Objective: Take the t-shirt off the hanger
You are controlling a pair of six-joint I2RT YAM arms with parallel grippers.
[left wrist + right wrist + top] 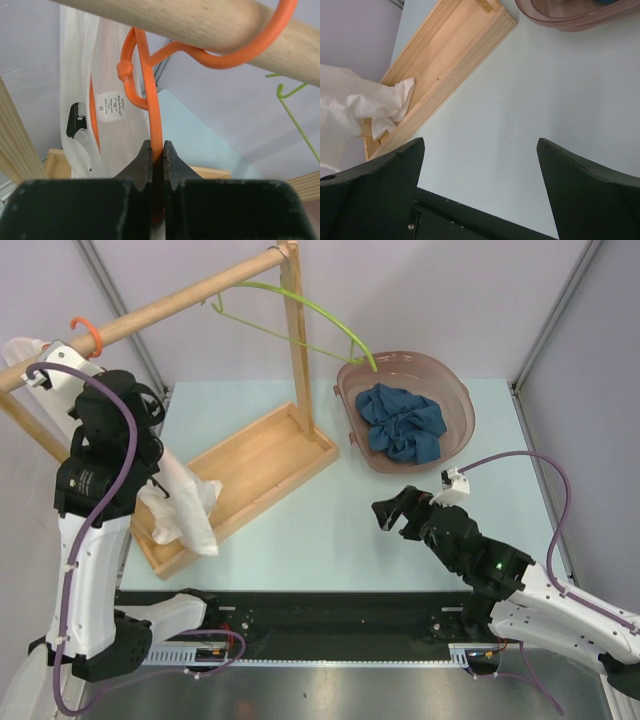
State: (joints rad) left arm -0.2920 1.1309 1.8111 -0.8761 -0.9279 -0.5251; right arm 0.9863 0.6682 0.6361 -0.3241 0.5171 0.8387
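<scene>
A white t-shirt [185, 505] hangs on an orange hanger [88, 335] hooked over the wooden rail [170, 302]. The shirt's lower part drapes into the rack's wooden base tray [270, 455]. In the left wrist view the hanger's neck [154, 115] runs down between my left gripper's jaws, and the shirt [85, 75] with its label hangs behind. My left gripper [157, 150] is shut on the orange hanger just below its hook. My right gripper [392, 515] is open and empty, well above the table; it sees the shirt's hem [365, 107].
A green empty hanger [300, 315] hangs further right on the rail. A brown plastic basin [455, 390] holds a crumpled blue cloth [402, 422] at the back right. The rack's upright post [295, 340] stands between the tray and the basin.
</scene>
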